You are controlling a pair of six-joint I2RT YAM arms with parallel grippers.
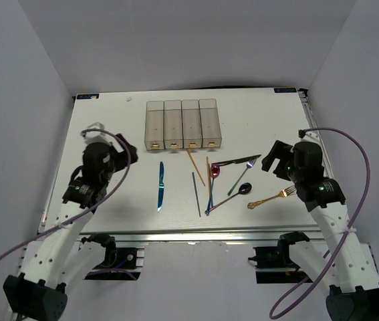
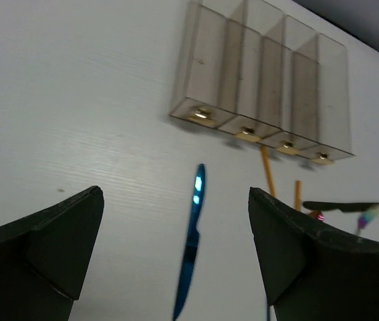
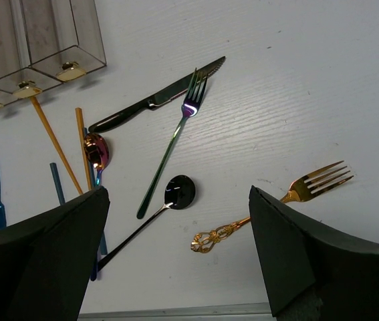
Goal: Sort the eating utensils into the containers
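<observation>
Four joined clear containers stand at the back of the table, all empty. In front of them the eating utensils lie loose. A blue knife lies alone on the left, and my open left gripper hovers to the left of it. To the right lie gold chopsticks, a red spoon, a black knife, an iridescent fork, a black spoon and a gold fork. My right gripper hangs open behind the gold fork, holding nothing.
A thin dark chopstick lies between the blue knife and the pile. The table's front edge runs just below the gold fork. White walls enclose the table on three sides. Purple cables loop from both arms.
</observation>
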